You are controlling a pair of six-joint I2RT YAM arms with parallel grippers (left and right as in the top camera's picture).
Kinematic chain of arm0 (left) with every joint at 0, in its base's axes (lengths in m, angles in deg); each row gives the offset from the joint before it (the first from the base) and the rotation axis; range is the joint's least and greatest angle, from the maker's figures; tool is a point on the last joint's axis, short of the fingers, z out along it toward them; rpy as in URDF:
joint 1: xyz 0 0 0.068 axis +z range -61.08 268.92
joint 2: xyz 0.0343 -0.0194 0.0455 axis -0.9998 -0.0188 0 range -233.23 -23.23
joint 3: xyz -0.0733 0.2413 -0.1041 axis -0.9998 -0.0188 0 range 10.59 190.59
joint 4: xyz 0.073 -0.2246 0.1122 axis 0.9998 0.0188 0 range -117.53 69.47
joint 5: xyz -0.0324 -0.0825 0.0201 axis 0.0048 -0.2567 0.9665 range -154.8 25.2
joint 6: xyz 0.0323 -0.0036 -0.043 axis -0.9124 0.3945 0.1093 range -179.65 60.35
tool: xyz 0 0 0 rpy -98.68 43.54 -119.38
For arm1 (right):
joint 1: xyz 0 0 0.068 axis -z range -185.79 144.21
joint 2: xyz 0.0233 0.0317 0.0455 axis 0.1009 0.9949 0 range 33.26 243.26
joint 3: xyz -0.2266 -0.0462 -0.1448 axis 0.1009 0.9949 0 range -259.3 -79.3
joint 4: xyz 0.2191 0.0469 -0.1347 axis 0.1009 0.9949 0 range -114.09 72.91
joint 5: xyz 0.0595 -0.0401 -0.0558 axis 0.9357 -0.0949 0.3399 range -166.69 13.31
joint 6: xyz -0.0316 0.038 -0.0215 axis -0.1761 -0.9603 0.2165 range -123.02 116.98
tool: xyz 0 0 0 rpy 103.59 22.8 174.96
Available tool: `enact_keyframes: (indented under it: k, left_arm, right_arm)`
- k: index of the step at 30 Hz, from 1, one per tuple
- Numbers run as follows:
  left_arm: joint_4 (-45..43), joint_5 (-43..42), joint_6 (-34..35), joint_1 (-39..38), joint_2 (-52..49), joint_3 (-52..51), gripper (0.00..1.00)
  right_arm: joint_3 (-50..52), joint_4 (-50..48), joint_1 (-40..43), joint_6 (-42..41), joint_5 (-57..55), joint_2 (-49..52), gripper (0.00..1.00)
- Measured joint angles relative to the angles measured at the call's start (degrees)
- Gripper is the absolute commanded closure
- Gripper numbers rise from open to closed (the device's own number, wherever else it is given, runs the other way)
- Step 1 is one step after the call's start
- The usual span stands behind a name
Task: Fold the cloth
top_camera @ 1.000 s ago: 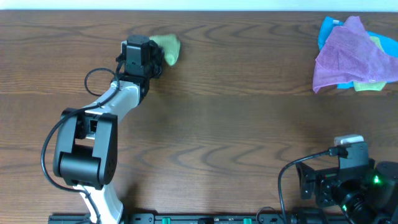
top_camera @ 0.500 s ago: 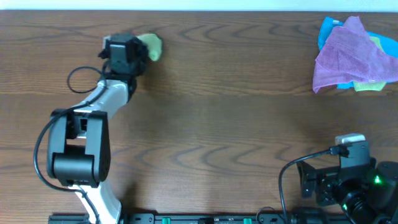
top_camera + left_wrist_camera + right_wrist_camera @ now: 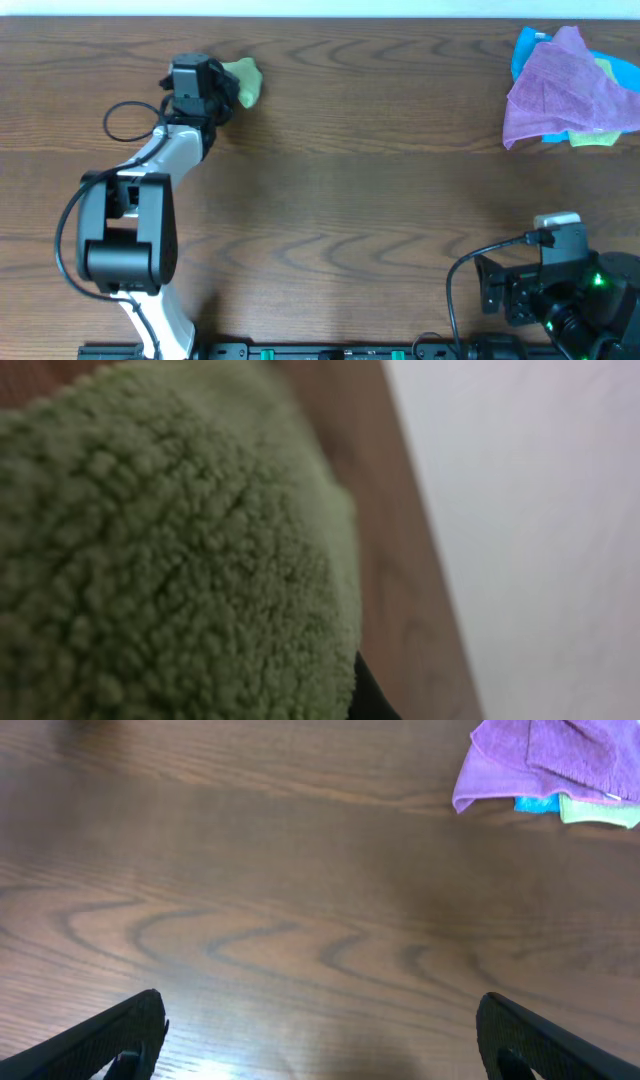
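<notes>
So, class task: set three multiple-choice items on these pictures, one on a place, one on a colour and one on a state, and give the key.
1. Above the table, the left pincer holds the lone green cloth: A in the centre; B at the far left; C at the near right.
2. The topmost cloth at the far right is: A red; B white; C purple.
3. The right pincer is: A open, empty; B shut on a cloth; C shut, empty.
Key: B, it is held near the far left edge; C, purple drapes over the rest; A, its jaws stand wide over bare wood.
</notes>
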Motion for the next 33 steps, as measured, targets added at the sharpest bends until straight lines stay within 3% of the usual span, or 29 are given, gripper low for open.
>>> enact_keyframes:
  k: [2,4,5,12,17,22,28,33]
  left_arm:
    - [1.4,-1.7,-0.5,-0.4,-1.5,0.0,0.89]
    - [3.6,-3.0,-1.3,-0.7,-2.3,0.0,0.58]
    - [4.6,-3.6,-1.7,-0.8,-2.4,0.0,0.54]
    - [9.8,-5.9,-3.3,-0.8,-2.4,0.1,0.51]
    - [14.3,-8.0,-5.0,-0.8,-2.4,0.2,0.59]
    - [16.0,-9.7,-5.9,-0.8,-2.4,0.2,0.58]
    - [16.1,-5.3,-6.6,-0.8,-2.4,0.2,0.53]
    - [14.9,0.7,-7.9,-0.8,-2.4,0.5,0.55]
  right_arm:
    - [0.1,-0.5,0.0,0.0,0.0,0.0,0.01]
    - [0.1,-0.9,0.0,0.0,0.0,0.0,0.01]
    - [0.2,-1.1,0.0,0.0,0.0,0.0,0.01]
    - [0.2,-1.9,0.0,0.0,-1.1,0.0,0.01]
    - [0.2,-2.1,0.0,0.0,-1.5,0.0,0.01]
    - [0.2,-2.5,0.0,0.0,-1.5,0.0,0.01]
    - [0.2,-2.7,0.0,0.0,-1.6,0.0,0.01]
    - [0.2,-2.8,0.0,0.0,-1.6,0.0,0.01]
